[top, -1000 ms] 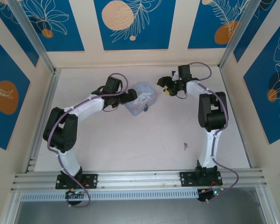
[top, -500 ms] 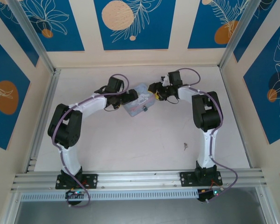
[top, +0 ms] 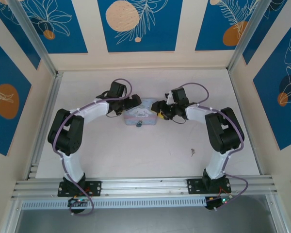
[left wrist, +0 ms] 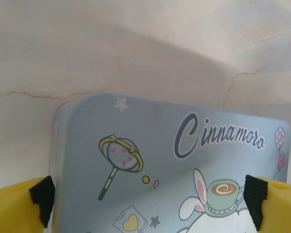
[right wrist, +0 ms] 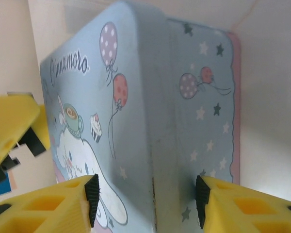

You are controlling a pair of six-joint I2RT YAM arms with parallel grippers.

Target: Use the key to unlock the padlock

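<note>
Left claw (top: 136, 102) spread wide.

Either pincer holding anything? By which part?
Nothing clearly. Right pincer brackets one corner edge of the tin, pads near lid and side wall; contact cannot be told. Left pincer is open over the lid.

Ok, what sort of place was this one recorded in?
Probably a lab robot cell, not a home: a left arm and right arm bolted to an aluminium rail at a pale table, boxed in by wall panels with blue floral prints.
</note>
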